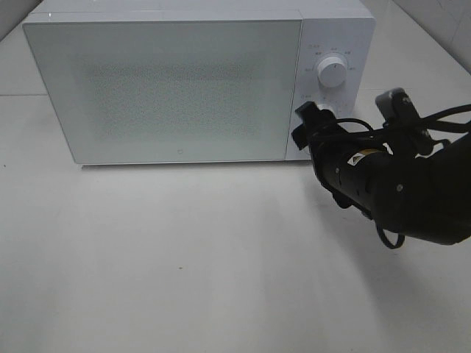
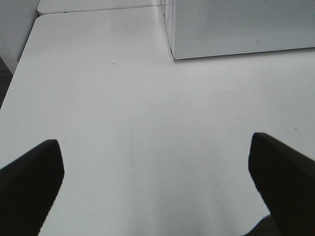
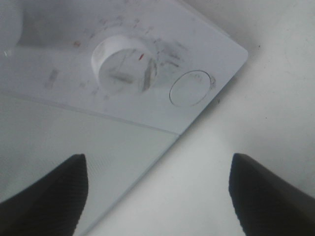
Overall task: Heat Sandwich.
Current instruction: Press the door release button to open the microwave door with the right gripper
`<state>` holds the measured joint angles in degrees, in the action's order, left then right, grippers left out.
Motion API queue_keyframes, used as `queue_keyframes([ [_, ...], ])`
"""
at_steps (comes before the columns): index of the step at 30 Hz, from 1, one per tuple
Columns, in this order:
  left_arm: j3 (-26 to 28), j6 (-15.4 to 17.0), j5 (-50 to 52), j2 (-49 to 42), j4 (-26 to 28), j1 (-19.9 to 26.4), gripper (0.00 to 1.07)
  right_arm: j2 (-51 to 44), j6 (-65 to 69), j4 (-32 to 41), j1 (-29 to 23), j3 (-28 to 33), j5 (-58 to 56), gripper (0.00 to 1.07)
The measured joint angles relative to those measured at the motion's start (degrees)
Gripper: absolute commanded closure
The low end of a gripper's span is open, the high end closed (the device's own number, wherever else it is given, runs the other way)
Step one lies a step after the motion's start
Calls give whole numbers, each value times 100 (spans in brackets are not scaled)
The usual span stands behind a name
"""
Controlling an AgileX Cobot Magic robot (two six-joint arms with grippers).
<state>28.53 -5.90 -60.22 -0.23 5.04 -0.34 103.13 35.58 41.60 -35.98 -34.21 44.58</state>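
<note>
At the control panel of the boxy white microwave oven (image 1: 169,88), the right gripper (image 1: 305,121) hangs spread and empty, just beside the lower white dial (image 3: 125,66). A skewed approach could slip onto the round button (image 3: 191,88) instead. The sandwich is nowhere in view, perhaps behind the shut door.

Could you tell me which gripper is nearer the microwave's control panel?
Right. The right gripper sits just before the control panel; the left gripper is over the table, away from the microwave.
</note>
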Motion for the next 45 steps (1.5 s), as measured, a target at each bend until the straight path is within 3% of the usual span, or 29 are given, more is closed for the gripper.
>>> queue_keyframes([
  [2, 0, 0, 0, 0, 0, 0, 9, -92, -441, -11, 0, 6, -195, 31],
  [5, 0, 0, 0, 0, 0, 0, 9, -556, -2584, -63, 0, 11, -1134, 31],
  [6, 0, 0, 0, 0, 0, 0, 9, -556, -2584, -63, 0, 11, -1134, 31],
  [10, 0, 0, 0, 0, 0, 0, 9, -1020, -4853, -69, 0, 17, -2034, 31],
  [17, 0, 0, 0, 0, 0, 0, 9, -1730, -5976, -115, 0, 17, -3100, 31],
  [26, 0, 0, 0, 0, 0, 0, 9, -2561, -6022, -527, 0, 17, -3913, 31],
  [31, 0, 0, 0, 0, 0, 0, 9, -3105, -5621, -1100, 0, 23, -4360, 31],
  [45, 0, 0, 0, 0, 0, 0, 9, -5071, -2871, -4503, 0, 23, -6841, 31],
])
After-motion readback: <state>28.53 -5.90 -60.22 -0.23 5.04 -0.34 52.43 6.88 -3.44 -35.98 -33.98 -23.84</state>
